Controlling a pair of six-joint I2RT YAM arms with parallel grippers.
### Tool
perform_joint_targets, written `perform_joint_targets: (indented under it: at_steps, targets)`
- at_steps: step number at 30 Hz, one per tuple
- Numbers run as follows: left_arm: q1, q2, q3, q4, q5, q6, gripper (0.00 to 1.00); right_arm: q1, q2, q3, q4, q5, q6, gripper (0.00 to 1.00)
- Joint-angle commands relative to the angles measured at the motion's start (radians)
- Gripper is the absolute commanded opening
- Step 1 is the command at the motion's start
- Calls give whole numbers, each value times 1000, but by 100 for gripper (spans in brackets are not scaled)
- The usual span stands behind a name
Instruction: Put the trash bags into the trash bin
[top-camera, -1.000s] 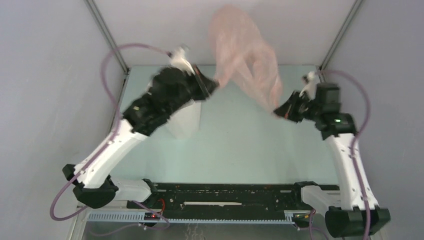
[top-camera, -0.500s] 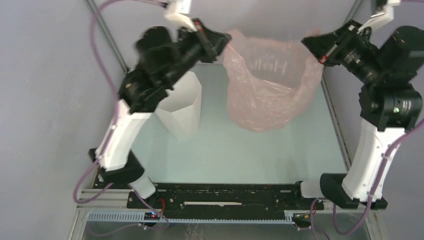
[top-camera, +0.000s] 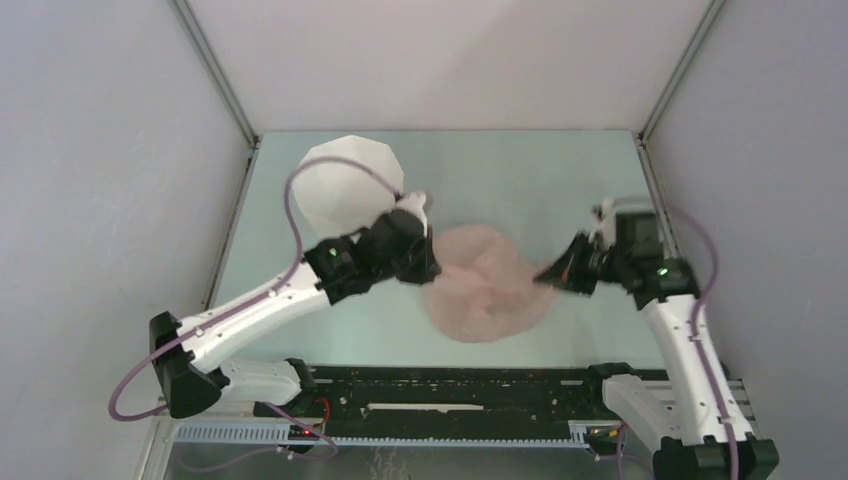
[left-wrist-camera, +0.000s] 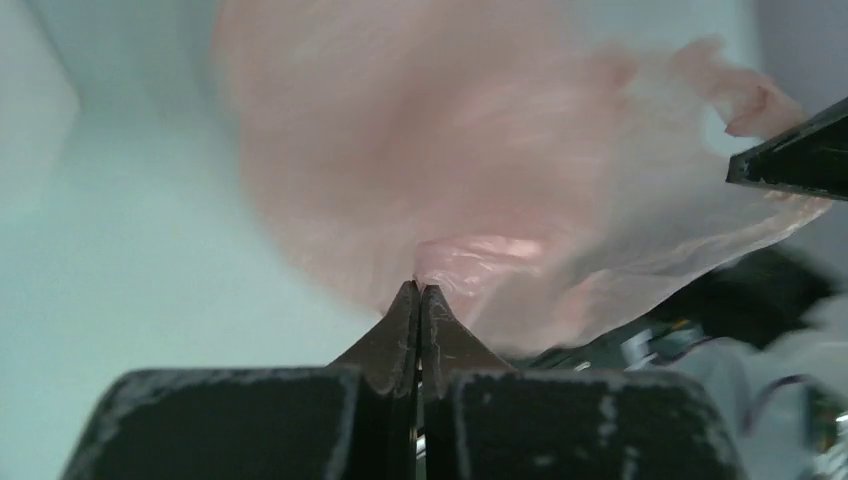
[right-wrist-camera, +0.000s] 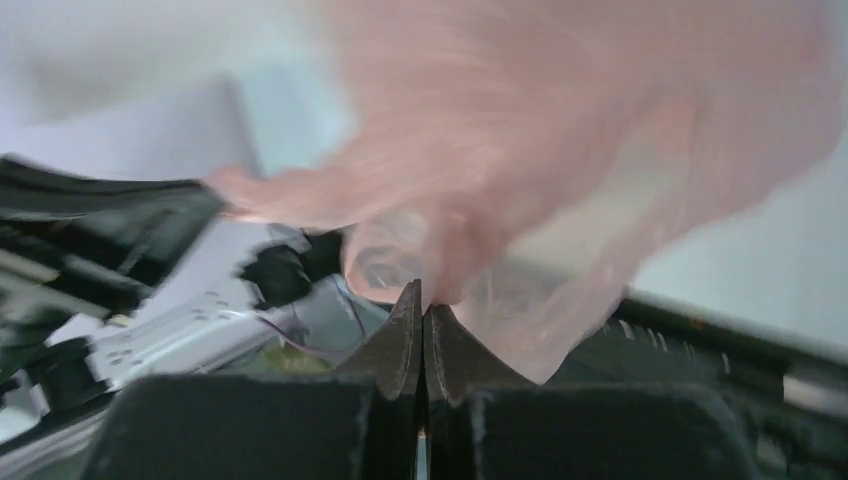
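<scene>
The trash bag (top-camera: 487, 287) is a crumpled pale-pink film, hanging low between both grippers at the middle of the table. My left gripper (top-camera: 432, 268) is shut on its left edge, and my right gripper (top-camera: 546, 277) is shut on its right edge. In the left wrist view the closed tips (left-wrist-camera: 419, 290) pinch the pink film (left-wrist-camera: 440, 150), blurred by motion. The right wrist view shows the same: the closed tips (right-wrist-camera: 421, 290) hold the bag (right-wrist-camera: 560, 130). The white faceted trash bin (top-camera: 350, 188) stands upright at the back left, behind my left arm, apart from the bag.
The black rail (top-camera: 450, 395) with the arm bases runs along the near edge. Grey walls close in the table (top-camera: 520, 180) on the left, back and right. The right gripper's dark finger (left-wrist-camera: 790, 160) shows at the right of the left wrist view.
Both arms have swung down from high up, carrying the bag from a raised, spread-open shape to a low bunch over the table's middle. The bin has stayed in about the same place.
</scene>
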Motion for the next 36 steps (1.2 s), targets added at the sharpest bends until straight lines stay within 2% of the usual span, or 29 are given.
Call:
perform_joint_targets:
  at_steps: [1, 4, 5, 6, 8, 10, 13, 14, 16, 18, 20, 24, 27, 31, 34, 36]
  targets:
    - [32, 100, 763, -24, -44, 164, 0, -1, 141, 802, -33, -2, -110, 0]
    - [33, 313, 1312, -147, -28, 217, 0, 20, 346, 1332, -241, 45, -186, 0]
    - [32, 356, 1414, -170, -26, 222, 0, 26, 370, 1429, -267, 68, -201, 0]
    - [32, 369, 1441, -179, -29, 227, 0, 28, 365, 1451, -267, 82, -215, 0]
    - [33, 321, 1275, -172, -72, 215, 0, 29, 272, 1270, -179, 120, -233, 0]
    - [40, 227, 934, -166, -113, 118, 0, 23, 137, 927, -90, 132, -215, 0]
    - [21, 82, 418, -54, -19, -10, 0, 23, -21, 407, -58, 60, -159, 0]
    - [-3, 23, 290, -27, -27, -46, 0, 28, -56, 298, -72, 38, -148, 0]
    - [-53, -86, 151, 11, -58, -76, 0, 32, -144, 233, -94, 32, -140, 0]
    - [-79, -152, 132, 3, -94, -70, 0, 31, -196, 294, -84, 55, -146, 0]
    - [-81, -155, 180, -14, -118, -38, 0, 31, -175, 386, -76, 52, -164, 0]
    - [-84, -44, 410, -46, -69, 42, 0, 46, -43, 519, -99, -61, -196, 0]
    - [-110, 23, 547, -42, -46, 49, 0, 96, -38, 560, -59, -62, -173, 0]
    - [-148, 77, 623, -14, -27, 43, 0, 158, -68, 580, 67, -80, -106, 0]
    - [-164, 106, 643, 22, 0, 32, 0, 189, -68, 580, 150, -74, -46, 5]
    - [-168, 130, 666, 27, 19, 27, 0, 214, -62, 580, 191, -69, -25, 12]
